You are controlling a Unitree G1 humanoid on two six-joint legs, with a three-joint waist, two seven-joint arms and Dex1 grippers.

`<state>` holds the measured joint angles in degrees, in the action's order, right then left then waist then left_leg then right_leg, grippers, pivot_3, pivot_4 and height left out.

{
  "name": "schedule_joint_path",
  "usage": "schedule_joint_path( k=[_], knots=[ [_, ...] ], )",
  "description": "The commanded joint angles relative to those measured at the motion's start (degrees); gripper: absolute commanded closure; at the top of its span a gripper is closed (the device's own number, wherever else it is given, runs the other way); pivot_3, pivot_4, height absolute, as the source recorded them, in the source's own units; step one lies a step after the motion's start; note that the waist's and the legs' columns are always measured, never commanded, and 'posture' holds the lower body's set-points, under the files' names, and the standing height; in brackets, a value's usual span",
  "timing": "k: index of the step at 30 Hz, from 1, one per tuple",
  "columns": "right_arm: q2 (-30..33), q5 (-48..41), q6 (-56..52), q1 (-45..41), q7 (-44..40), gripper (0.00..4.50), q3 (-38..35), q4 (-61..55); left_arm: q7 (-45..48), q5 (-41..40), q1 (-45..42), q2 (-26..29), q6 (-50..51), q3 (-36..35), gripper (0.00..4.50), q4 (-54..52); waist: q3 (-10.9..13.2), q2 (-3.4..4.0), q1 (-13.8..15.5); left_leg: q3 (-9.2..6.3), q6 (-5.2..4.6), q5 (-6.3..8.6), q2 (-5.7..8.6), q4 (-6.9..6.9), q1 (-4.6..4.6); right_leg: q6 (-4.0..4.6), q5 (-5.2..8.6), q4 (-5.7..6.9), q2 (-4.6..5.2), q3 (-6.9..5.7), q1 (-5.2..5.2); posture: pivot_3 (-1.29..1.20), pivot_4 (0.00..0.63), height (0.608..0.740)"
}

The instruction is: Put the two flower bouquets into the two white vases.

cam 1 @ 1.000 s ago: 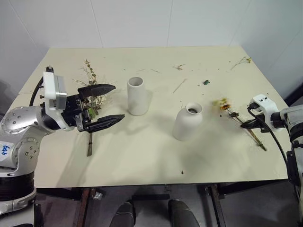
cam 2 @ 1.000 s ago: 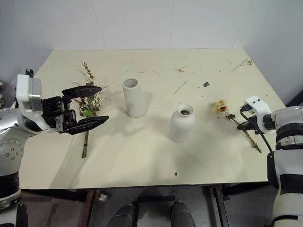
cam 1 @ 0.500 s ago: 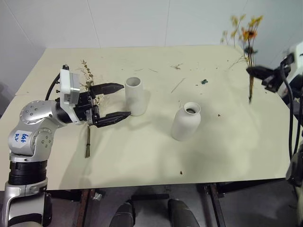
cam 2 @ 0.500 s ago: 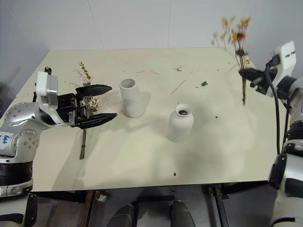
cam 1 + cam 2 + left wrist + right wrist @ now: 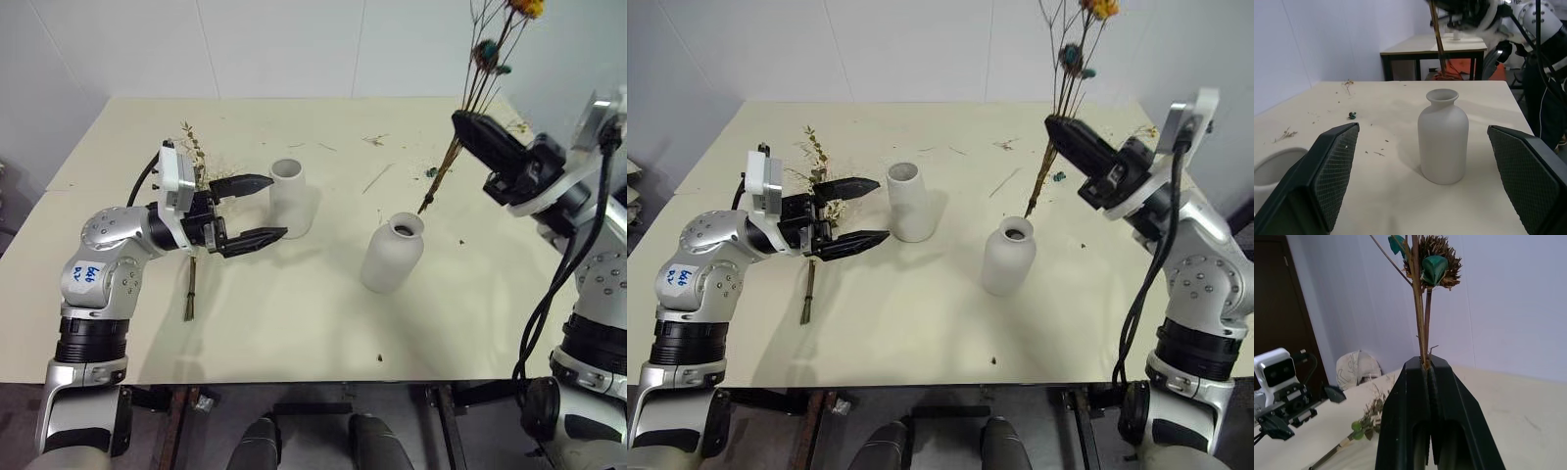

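My right gripper (image 5: 462, 124) is shut on the thin stems of the yellow bouquet (image 5: 1064, 86) and holds it up in the air, blooms high. The stems' lower end (image 5: 424, 209) hangs just above and behind the mouth of the rounded white vase (image 5: 391, 257). The straight cylinder vase (image 5: 291, 199) stands to its left. Beside that cylinder my left gripper (image 5: 275, 206) stands open and level, nothing between its fingers (image 5: 1328, 175). The larger bouquet (image 5: 809, 284) lies flat on the table behind that gripper. In the right wrist view the stems (image 5: 1423, 318) rise out of the shut jaws.
Loose twigs (image 5: 372, 177) and a small green scrap (image 5: 429, 171) lie on the cream table (image 5: 294, 333) behind the vases. More dried bits (image 5: 373, 139) are scattered near the far edge. A wall closes off the back.
The right gripper lifted the yellow bouquet off the table's right side and swung it up and in over the rounded vase. The left gripper crept toward the cylinder vase, still open.
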<state>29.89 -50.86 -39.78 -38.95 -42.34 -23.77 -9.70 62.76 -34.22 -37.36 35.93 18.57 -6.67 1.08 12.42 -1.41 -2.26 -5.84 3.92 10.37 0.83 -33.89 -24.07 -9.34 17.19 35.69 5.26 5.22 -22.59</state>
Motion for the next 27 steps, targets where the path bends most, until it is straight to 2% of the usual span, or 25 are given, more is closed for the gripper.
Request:
schedule_joint_path(
  k=[1, 5, 14, 17, 24, 26, 27],
  knots=[
    [-1.57, 1.29, 4.32, 0.71, -0.21, 4.48, 1.93, -0.87, -0.25, 0.01, -1.21, -0.15, -0.58, -0.92, 0.00, -0.14, 0.00, 0.00, -0.09, 0.00, 0.00, 0.00, -0.02, 0.01, 0.01, 0.01, 0.00, 0.00, -0.03, 0.00, 0.00, 0.00, 0.150, 0.740],
    [-3.72, 4.59, 10.20, 1.10, -0.77, 4.48, 3.51, 2.98, -0.94, -0.24, -0.94, -0.15, -0.09, -1.16, 0.00, -1.18, 0.00, 0.00, -0.02, 0.00, 0.00, 0.00, -0.02, 0.03, 0.00, 0.01, 0.01, -0.02, -0.03, -0.01, 0.00, 0.00, 0.150, 0.740],
    [-2.82, 6.15, 11.77, 6.56, -5.42, 4.48, 6.87, 3.38, -2.25, -0.36, 0.10, 1.56, 0.03, -3.09, 0.00, -2.22, 0.00, 0.00, 0.33, 0.00, 0.00, 0.00, -0.02, 0.10, -0.01, 0.02, 0.01, -0.07, -0.02, -0.02, -0.01, 0.00, 0.150, 0.740],
    [-2.21, 6.97, 12.52, 7.92, -6.77, 3.78, 7.38, 3.38, -2.48, -0.15, 0.60, 2.42, 0.03, -3.94, 0.00, -2.45, 0.00, 0.00, 0.40, 0.00, 0.00, 0.00, -0.03, 0.10, 0.00, 0.02, 0.01, -0.06, -0.04, -0.02, -0.01, 0.00, 0.150, 0.740],
    [-0.19, 7.18, 13.32, 7.92, -7.65, 1.50, 6.35, 2.49, -4.08, 2.35, 1.23, 6.57, 0.15, -5.34, 0.00, -1.09, 0.00, 0.00, 0.40, -0.01, 0.00, 0.00, -0.03, 0.10, 0.00, 0.03, 0.02, -0.07, -0.03, -0.03, -0.01, 0.00, 0.150, 0.740],
    [2.75, 7.50, 13.31, 8.21, -9.29, 0.80, 5.70, 2.95, -6.31, 4.82, 1.64, 9.52, 2.98, -4.83, 0.00, -0.81, 0.01, 0.00, 0.41, 0.00, 0.00, 0.00, -0.03, 0.12, 0.00, 0.04, 0.02, -0.09, -0.03, -0.03, -0.01, 0.00, 0.150, 0.740],
    [5.10, 7.96, 13.34, 8.04, -10.65, 0.50, 5.15, 3.85, -10.27, 6.23, 1.54, 11.46, 8.75, -4.57, 0.00, -1.05, 0.01, 0.00, 0.42, 0.00, 0.00, 0.00, -0.02, 0.13, 0.00, 0.04, 0.02, -0.10, -0.01, -0.02, -0.02, 0.00, 0.150, 0.740]
  ],
)
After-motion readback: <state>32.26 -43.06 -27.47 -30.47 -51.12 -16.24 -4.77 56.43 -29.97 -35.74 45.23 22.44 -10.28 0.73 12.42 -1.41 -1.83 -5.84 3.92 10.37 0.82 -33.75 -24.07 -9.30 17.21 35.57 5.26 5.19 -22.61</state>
